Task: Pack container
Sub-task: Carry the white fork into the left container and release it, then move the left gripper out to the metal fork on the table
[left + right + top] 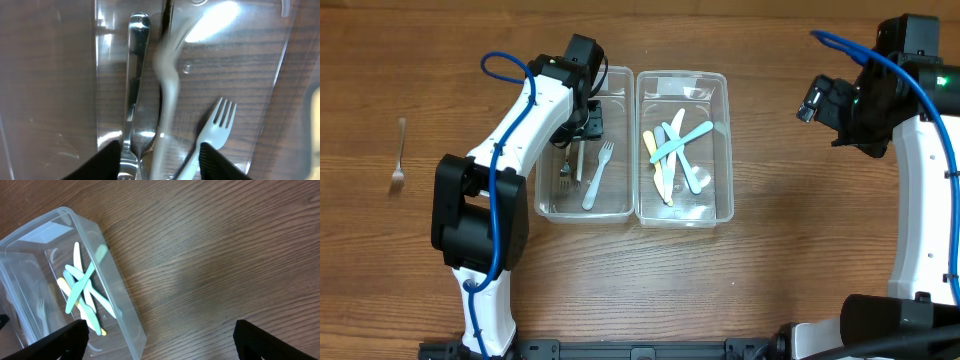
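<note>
Two clear containers stand side by side. The left container (616, 100) holds a metal fork (565, 176), a white plastic fork (597, 175) and another slim utensil (579, 158). The right container (685, 74) holds several plastic knives (672, 150) in yellow, teal and blue. My left gripper (588, 122) hangs open over the left container. In the left wrist view its jaws (160, 146) frame the metal fork (135, 75), a blurred pale utensil (167, 100) and the white fork (217, 125). My right gripper (815, 100) is open and empty above bare table to the right of the containers.
A lone metal fork (398, 160) lies on the wooden table at the far left. The right wrist view shows the right container's near wall (120, 295) with the knives (80, 292), and bare wood between the jaws (160, 327).
</note>
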